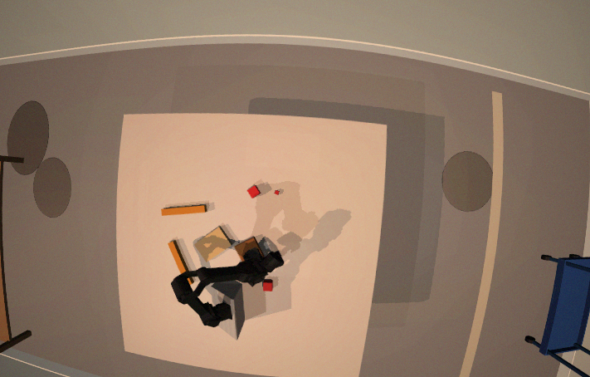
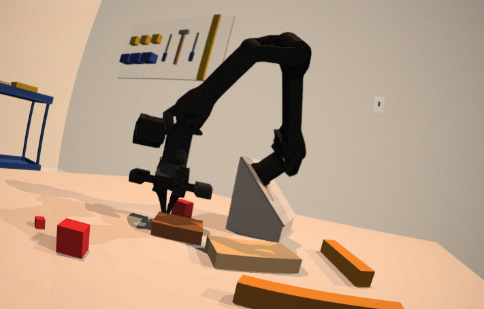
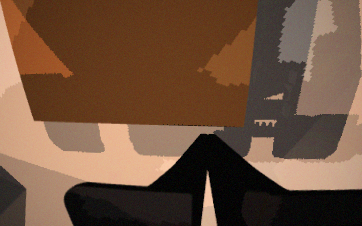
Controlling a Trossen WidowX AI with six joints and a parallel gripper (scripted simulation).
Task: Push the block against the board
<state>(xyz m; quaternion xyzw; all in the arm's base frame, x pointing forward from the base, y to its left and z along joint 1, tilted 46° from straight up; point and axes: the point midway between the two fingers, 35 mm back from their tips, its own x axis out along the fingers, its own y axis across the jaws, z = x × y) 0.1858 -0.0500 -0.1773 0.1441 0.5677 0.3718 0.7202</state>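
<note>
The square block [image 1: 246, 247] [image 2: 176, 229] [image 3: 141, 75] is brown and lies flat, partly under the arm in the top view. The tan board [image 1: 212, 243] [image 2: 253, 255] lies flat beside it; a narrow gap shows between them, with one board corner pointing toward the block. The board is outside the wrist view. My gripper [image 2: 165, 212] [image 3: 207, 141] is shut and empty. Its fingertips are low, close to the block's side away from the camera in the exterior view. Whether they touch the block cannot be told; the arm hides them in the top view.
Orange bars [image 1: 183, 210] [image 1: 178, 260] [image 2: 274, 288] [image 2: 345, 256] lie near the board. A red cube [image 1: 267, 285] [image 2: 182, 208] stands behind the block near the grey arm base [image 1: 239, 311] [image 2: 253, 207]. A larger red block [image 1: 253, 191] [image 2: 73, 237] and a tiny red cube [image 1: 276, 192] [image 2: 39, 222] stand farther off.
</note>
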